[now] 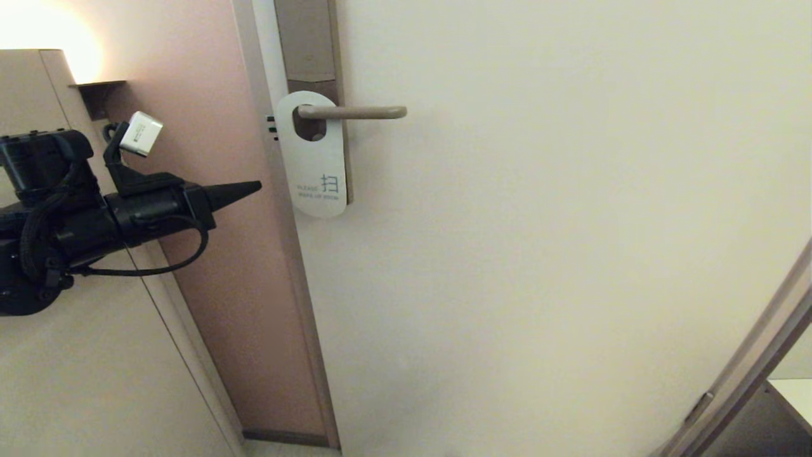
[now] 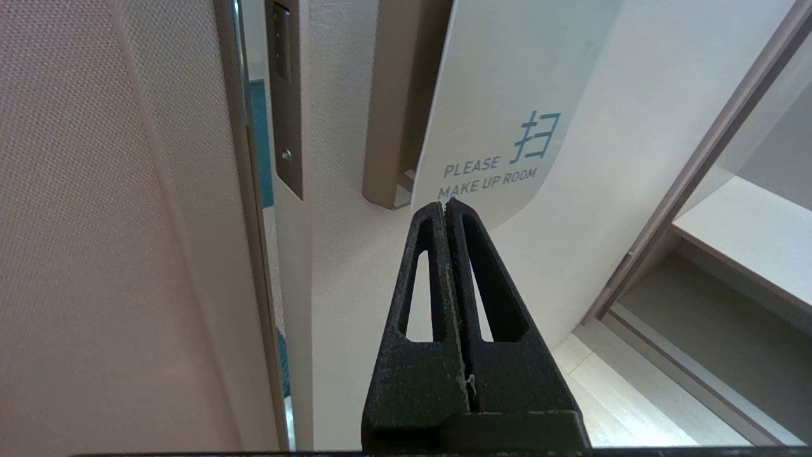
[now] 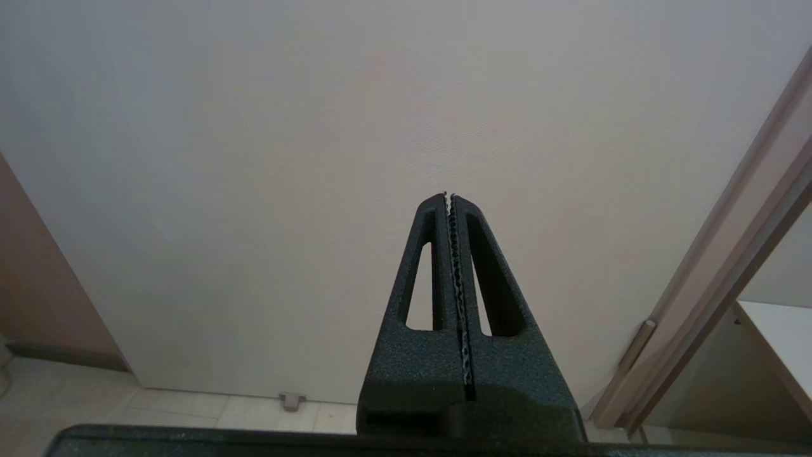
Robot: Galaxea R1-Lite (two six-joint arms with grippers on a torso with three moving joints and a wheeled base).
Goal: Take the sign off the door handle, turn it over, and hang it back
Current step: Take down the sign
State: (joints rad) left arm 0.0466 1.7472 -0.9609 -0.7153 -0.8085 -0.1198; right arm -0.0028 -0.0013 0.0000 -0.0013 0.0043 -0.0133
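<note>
The sign [image 1: 315, 166] hangs by its hole on the door handle [image 1: 355, 113], white side out, with a dark character and "PLEASE MAKE UP ROOM" [image 2: 501, 152]. The handle is a slim bronze-grey lever on a tall brown backplate [image 1: 311, 44]. My left gripper [image 1: 254, 186] is shut and empty. It points at the door edge, left of the sign's lower part and apart from it. In its wrist view the left gripper's tips [image 2: 444, 204] lie just under the sign's rounded end. My right gripper [image 3: 448, 197] is shut and empty, facing bare door low down. It is outside the head view.
The cream door [image 1: 571, 254] stands slightly ajar, with its latch edge [image 2: 285, 114] beside a pink wall panel [image 1: 209, 254]. A wardrobe frame and shelf [image 1: 761, 381] stand at the lower right. A door stop [image 3: 292, 400] sits on the tiled floor.
</note>
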